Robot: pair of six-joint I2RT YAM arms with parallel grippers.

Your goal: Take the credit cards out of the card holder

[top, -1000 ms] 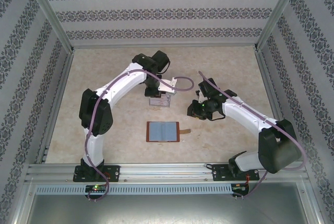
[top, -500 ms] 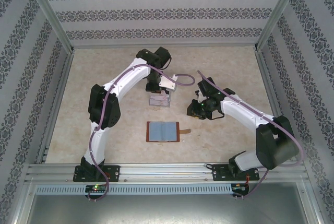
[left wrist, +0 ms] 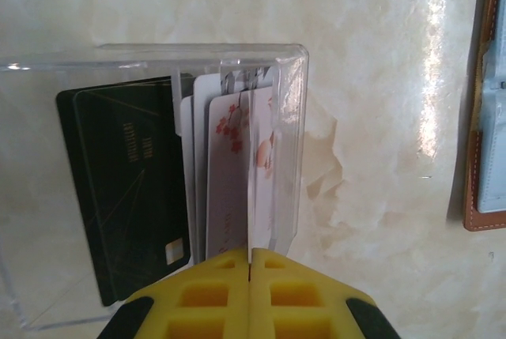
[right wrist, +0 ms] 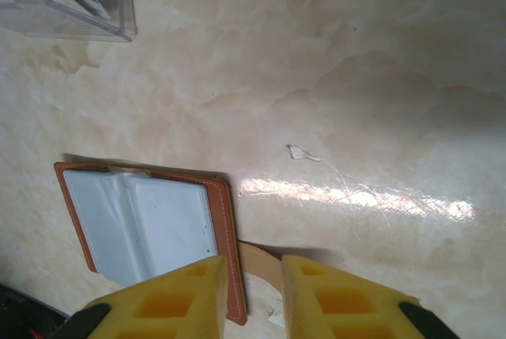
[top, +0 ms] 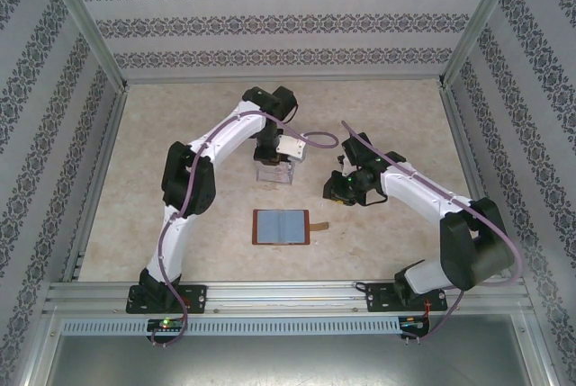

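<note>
Reddish-brown leather folding card holder (top: 281, 226) laid open on tabletop (top: 180, 134), grey-blue pockets seemingly emptied. Right pincer (right wrist: 253, 280) held beside strap tab, jaws parted, nothing gripped. Farther off, left pincer (left wrist: 250, 264) clenched over clear plastic box (left wrist: 288, 118); thin rectangular credit cards (left wrist: 229, 173) stacked inside. Final drop judged in hand; release called for next.

Beige marbled tabletop (top: 180, 134), floral-banded wall panels (top: 288, 17), aluminium rail (top: 288, 294) along near edge
</note>
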